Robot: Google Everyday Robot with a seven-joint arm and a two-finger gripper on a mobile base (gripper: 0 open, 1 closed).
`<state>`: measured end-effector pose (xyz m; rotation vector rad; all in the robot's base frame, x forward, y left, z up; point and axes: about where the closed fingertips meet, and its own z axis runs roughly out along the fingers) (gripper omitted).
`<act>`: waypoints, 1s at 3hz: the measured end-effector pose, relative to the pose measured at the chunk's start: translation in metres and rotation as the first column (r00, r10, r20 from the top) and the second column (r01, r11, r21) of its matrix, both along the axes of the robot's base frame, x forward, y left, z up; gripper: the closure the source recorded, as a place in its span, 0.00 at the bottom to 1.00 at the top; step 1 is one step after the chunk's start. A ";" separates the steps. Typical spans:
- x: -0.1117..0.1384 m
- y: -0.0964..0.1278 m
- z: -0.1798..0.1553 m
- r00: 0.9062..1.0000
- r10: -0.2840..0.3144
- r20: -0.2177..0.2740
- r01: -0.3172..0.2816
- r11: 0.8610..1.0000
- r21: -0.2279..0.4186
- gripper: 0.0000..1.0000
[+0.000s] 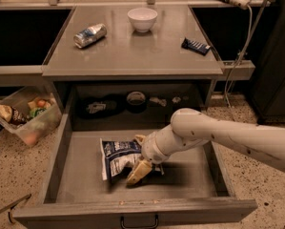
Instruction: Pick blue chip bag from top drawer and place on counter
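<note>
Gripper point(136, 159): inside top drawer point(51, 175), fingers spread, straddling blue chip bag point(114, 157). Step: grasping. Next: close, lift clear, reach counter point(132, 54) above drawer.

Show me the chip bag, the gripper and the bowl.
chip bag point(116, 157): camera view, on its printed face, lying in the drawer point(82, 175).
gripper point(139, 156): camera view, on its front end, at the chip bag's right edge inside the drawer.
bowl point(142, 19): camera view, on its outer wall, at the back of the counter point(132, 56).
</note>
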<state>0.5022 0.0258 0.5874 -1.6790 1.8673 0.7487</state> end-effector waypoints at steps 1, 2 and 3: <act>0.000 0.000 0.000 1.000 0.000 0.000 0.000 1.000 0.000 0.44; 0.000 0.000 0.007 1.000 0.000 0.000 0.000 1.000 0.000 0.67; 0.000 0.000 0.010 1.000 0.000 0.000 0.000 1.000 0.000 0.91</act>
